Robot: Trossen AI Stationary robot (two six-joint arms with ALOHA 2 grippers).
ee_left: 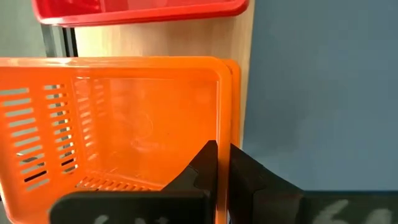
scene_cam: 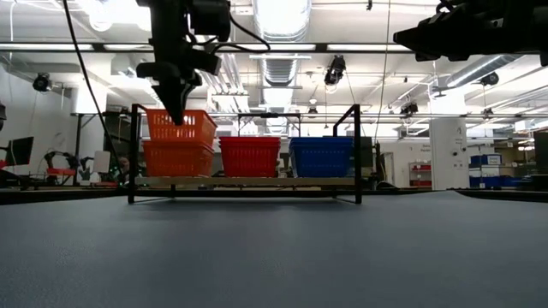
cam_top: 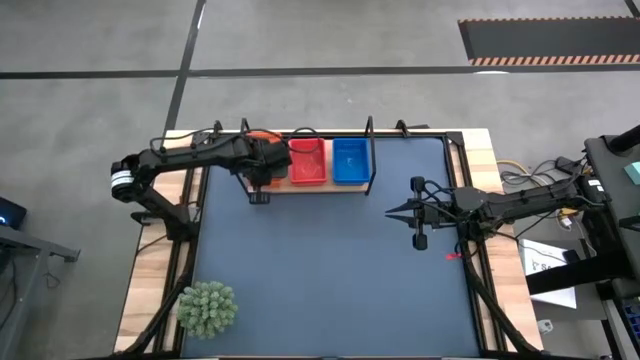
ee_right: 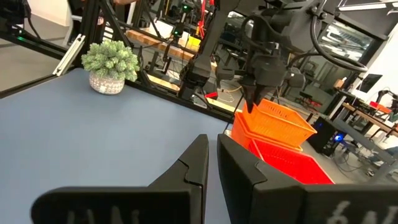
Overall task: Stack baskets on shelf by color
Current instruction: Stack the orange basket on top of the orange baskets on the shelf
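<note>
Left gripper point(ee_left: 222, 163) pinches tilted top orange basket's point(ee_left: 124, 118) rim.

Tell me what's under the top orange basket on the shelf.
Another orange basket sits under the top orange basket, which the left hand grips by its rim, tilted. Below both is the shelf. Whether more baskets are nested inside the lower one is hidden.
</note>
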